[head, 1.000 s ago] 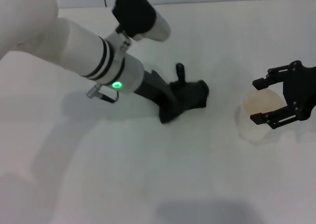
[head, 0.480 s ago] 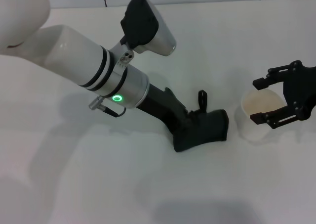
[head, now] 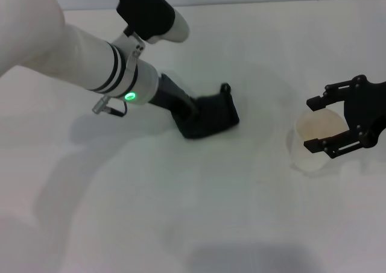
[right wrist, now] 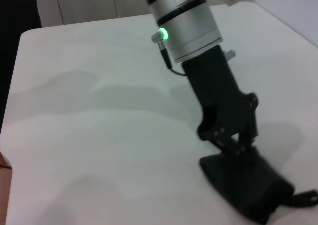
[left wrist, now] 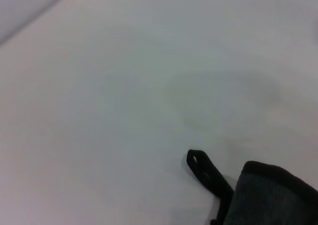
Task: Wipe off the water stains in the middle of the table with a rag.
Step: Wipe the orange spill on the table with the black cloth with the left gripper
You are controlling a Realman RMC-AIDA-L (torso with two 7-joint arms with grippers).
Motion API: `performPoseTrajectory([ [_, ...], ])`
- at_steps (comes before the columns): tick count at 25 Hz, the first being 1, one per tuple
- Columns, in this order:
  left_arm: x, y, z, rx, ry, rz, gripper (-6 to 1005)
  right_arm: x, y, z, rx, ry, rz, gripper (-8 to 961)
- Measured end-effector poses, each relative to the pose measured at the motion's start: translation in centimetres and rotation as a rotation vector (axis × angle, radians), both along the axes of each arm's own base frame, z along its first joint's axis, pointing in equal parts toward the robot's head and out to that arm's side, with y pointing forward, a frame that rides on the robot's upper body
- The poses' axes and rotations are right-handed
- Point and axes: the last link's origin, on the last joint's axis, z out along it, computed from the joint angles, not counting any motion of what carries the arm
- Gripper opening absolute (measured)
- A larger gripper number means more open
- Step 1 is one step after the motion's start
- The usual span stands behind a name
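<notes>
The black rag lies flat on the white table near its middle, its loop tag pointing to the far side. My left gripper comes down at a slant from the left and presses on the rag, shut on its near-left part. The right wrist view shows the same left gripper pinching the rag. The left wrist view shows only a corner of the rag and its loop tag. A faint water stain is in view. My right gripper stands open around a white cup.
The white cup stands at the right, about a hand's width from the rag. The table's far edge meets a pale wall. My left arm reaches across the far-left part of the table.
The left gripper swept the rag right and nearer, towards the cup, then dragged it back left and farther away. The right gripper and the cup stayed put.
</notes>
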Motion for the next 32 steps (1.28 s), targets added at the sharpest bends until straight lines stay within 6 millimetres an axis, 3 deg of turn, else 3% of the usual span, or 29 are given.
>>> performPoseTrajectory([
  [7, 0.2, 0.5, 0.0, 0.039, -0.012, -0.014, 66, -0.1, 0.2, 0.0, 0.009, -0.001, 0.003, 813],
  [14, 2.4, -2.7, -1.8, -0.186, -0.096, -0.109, 67, -0.4, 0.4, 0.0, 0.011, -0.001, 0.012, 813],
  [23, 2.8, -5.4, -3.0, -0.326, -0.099, -0.127, 67, -0.5, 0.4, 0.1, 0.012, 0.0, 0.013, 813],
  [28, 2.2, -5.6, -2.1, -0.291, -0.14, -0.117, 66, -0.3, 0.2, 0.2, 0.011, 0.003, 0.004, 813],
  [32, 0.6, -5.3, 0.2, -0.179, -0.189, -0.094, 80, 0.0, 0.0, 0.2, 0.011, 0.003, -0.003, 813],
])
